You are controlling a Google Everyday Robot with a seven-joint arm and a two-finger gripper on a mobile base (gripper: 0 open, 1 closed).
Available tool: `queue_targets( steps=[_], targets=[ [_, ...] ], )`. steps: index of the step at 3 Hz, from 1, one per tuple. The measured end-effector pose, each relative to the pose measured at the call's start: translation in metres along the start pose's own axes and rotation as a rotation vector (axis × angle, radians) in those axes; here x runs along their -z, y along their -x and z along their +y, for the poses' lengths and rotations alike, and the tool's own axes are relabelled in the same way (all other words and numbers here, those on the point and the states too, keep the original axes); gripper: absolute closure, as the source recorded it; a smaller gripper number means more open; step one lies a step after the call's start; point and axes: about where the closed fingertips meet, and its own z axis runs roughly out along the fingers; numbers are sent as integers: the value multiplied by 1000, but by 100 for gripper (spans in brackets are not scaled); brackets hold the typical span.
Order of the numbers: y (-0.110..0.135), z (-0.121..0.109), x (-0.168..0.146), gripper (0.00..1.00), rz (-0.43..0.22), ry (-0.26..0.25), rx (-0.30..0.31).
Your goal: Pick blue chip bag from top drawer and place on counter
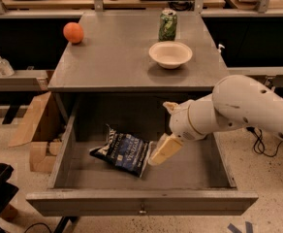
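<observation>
The blue chip bag (pixel 123 151) lies crinkled on the floor of the open top drawer (pixel 141 202), left of its middle. My gripper (pixel 160 133) is inside the drawer just right of the bag. It is open and empty, and its lower cream fingertip (pixel 162 150) hangs at the bag's right edge, very close or just touching. The white arm (pixel 248 108) reaches in from the right. The grey counter (pixel 117 57) lies above and behind the drawer.
On the counter stand a white bowl (pixel 170 54), a green drink can (pixel 167 25) and an orange (pixel 73 32). Cardboard boxes (pixel 35 130) sit on the floor left of the drawer. Wooden benches (pixel 49 1) run behind. Cables (pixel 260 142) lie at the right.
</observation>
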Motion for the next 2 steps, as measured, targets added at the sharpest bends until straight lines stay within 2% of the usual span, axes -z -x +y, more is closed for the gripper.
queue_targets(
  steps=[1,2],
  targets=[
    [10,13,-25,0,-35,48,20],
    [13,-2,-58,0,-60,60,34]
  ],
)
